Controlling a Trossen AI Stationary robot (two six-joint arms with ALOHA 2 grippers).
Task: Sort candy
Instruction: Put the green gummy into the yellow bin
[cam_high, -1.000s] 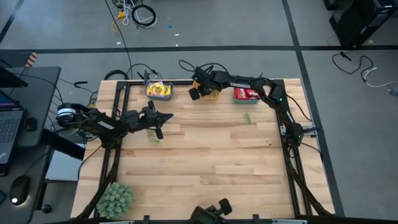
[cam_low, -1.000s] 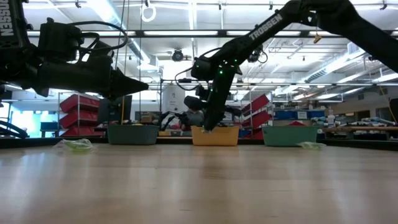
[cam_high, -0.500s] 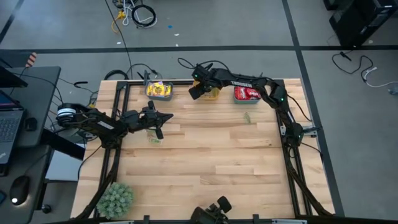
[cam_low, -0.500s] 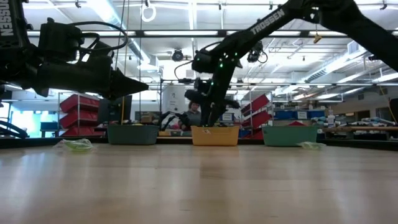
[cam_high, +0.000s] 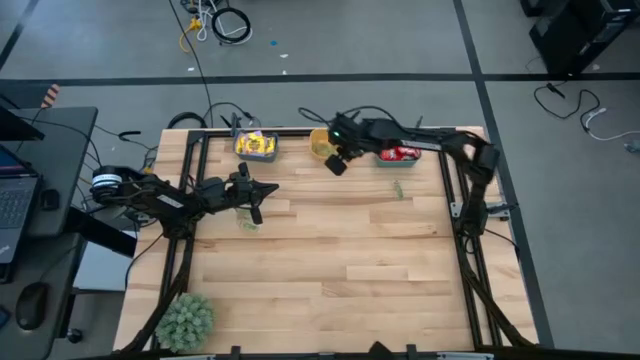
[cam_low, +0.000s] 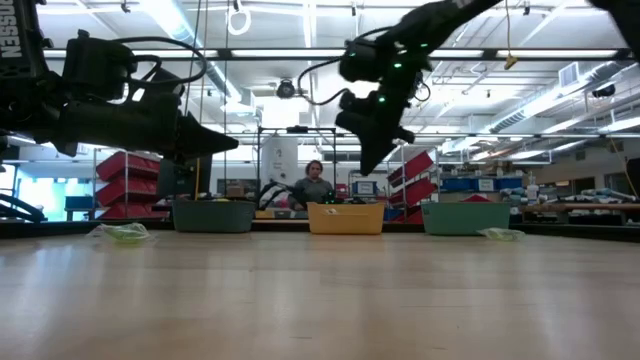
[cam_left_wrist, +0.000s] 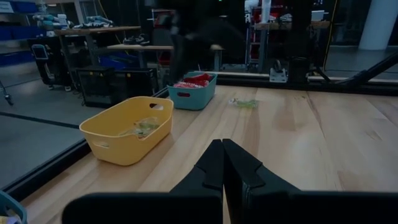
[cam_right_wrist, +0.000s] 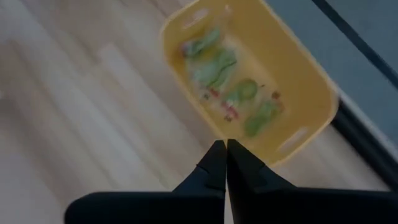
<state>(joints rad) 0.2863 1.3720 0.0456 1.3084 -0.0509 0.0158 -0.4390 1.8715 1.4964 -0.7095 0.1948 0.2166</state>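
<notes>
- Near, middle left of the high view, the left claw (cam_high: 262, 190) waits shut tight and empty over a pale green candy (cam_high: 247, 223) on the desk (cam_high: 330, 270).
- Far, top middle, the right claw (cam_high: 334, 166) is pinched shut, empty, beside the yellow bin (cam_right_wrist: 292, 99) holding green candy (cam_right_wrist: 217, 65).
- I think it just dropped one.
- The wide bare desk leaves room.

Bright overhead strip lighting, backlit silhouetted arms, motion-blurred right wrist view

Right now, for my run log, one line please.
sort candy | right claw shut, above yellow bin | left claw shut, idle
</notes>
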